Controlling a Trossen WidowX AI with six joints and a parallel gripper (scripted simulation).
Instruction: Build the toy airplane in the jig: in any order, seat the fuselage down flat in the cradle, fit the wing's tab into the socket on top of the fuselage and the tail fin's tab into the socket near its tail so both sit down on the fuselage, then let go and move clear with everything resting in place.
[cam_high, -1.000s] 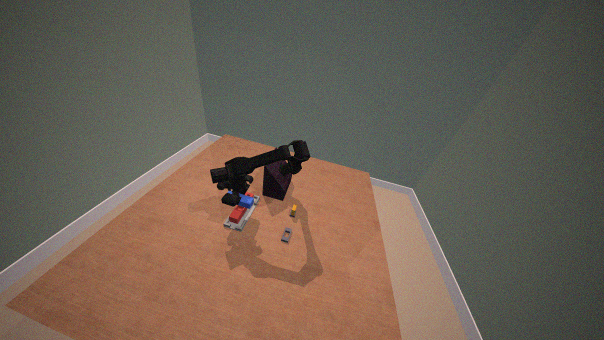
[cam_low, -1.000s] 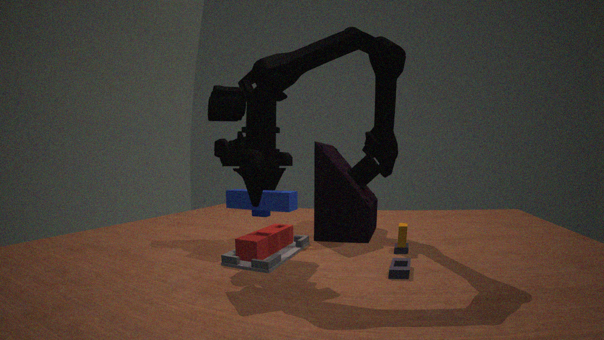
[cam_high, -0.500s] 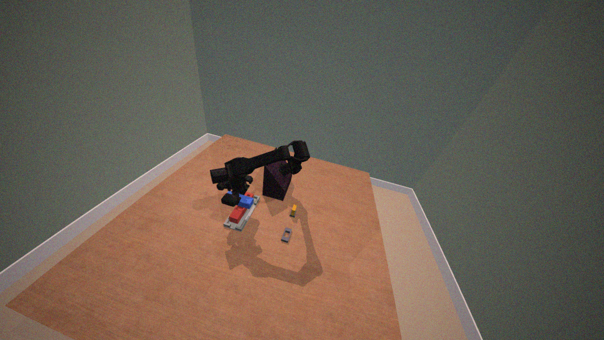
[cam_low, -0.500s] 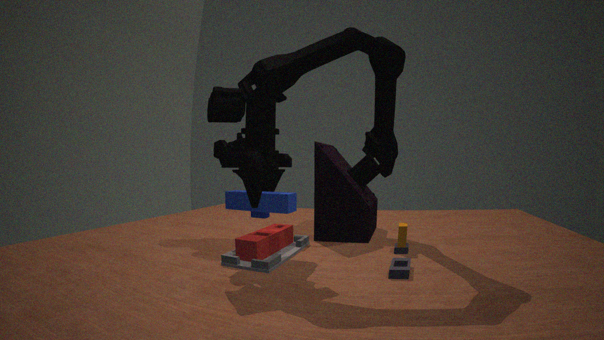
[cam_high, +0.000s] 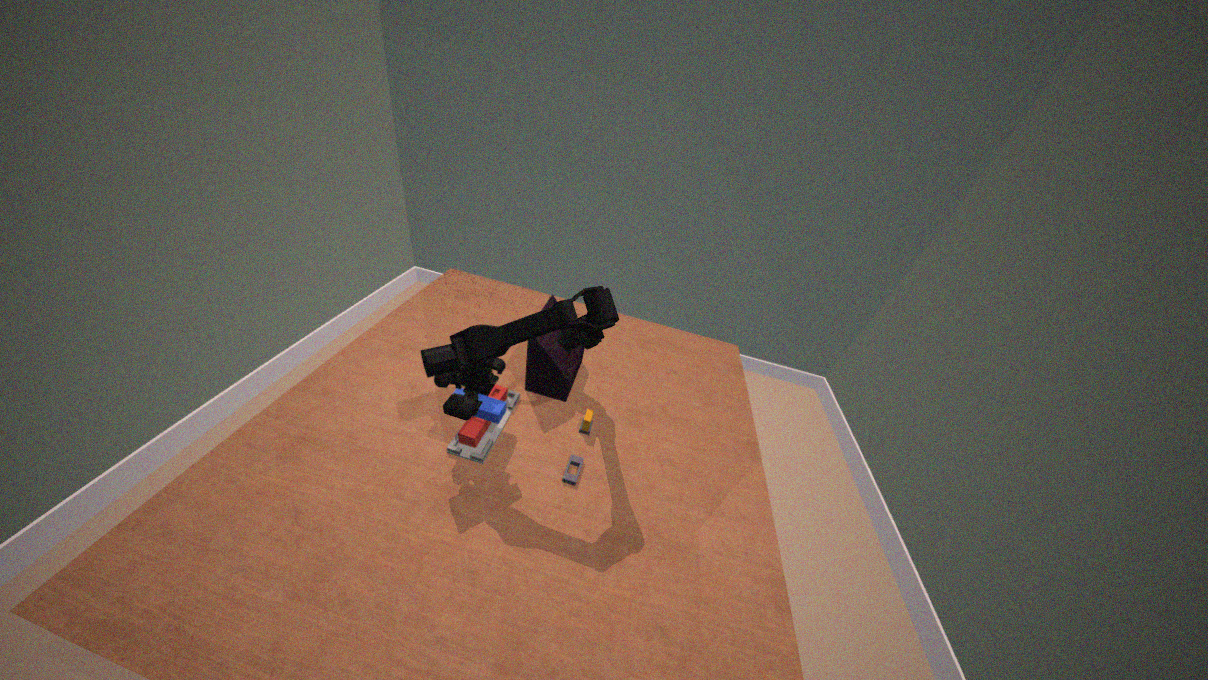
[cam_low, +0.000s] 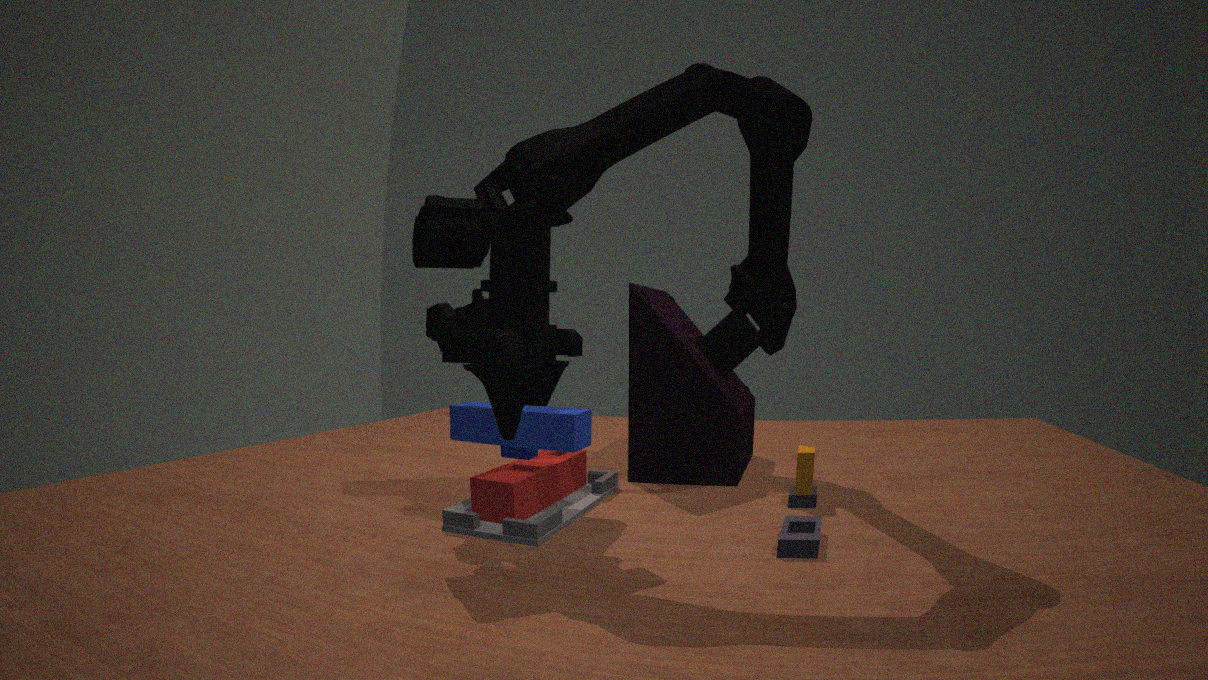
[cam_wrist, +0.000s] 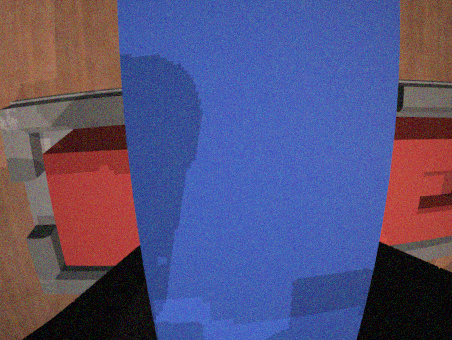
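My gripper (cam_high: 475, 403) (cam_low: 510, 429) (cam_wrist: 247, 249) is shut on the blue wing (cam_high: 491, 409) (cam_low: 557, 426) (cam_wrist: 280, 150). The wing lies level, crosswise over the red fuselage (cam_high: 473, 431) (cam_low: 500, 496) (cam_wrist: 92, 215). Its tab shows below it in the exterior view, just above the fuselage's top socket; the wing's underside is a little clear of the fuselage. The fuselage lies in the grey cradle (cam_high: 465, 454) (cam_low: 521, 530) (cam_wrist: 47, 265) and looks flat. The wing hides the socket in the wrist view. The yellow tail fin (cam_high: 587, 417) (cam_low: 805, 469) stands upright in a dark holder (cam_low: 802, 500).
An empty grey holder (cam_high: 571, 481) (cam_low: 798, 547) with a rectangular opening stands near the tail fin, to the right of the cradle in the top and exterior views. The dark wedge-shaped block (cam_high: 551, 371) (cam_low: 676, 422) at the arm's base stands behind the cradle, on its right.
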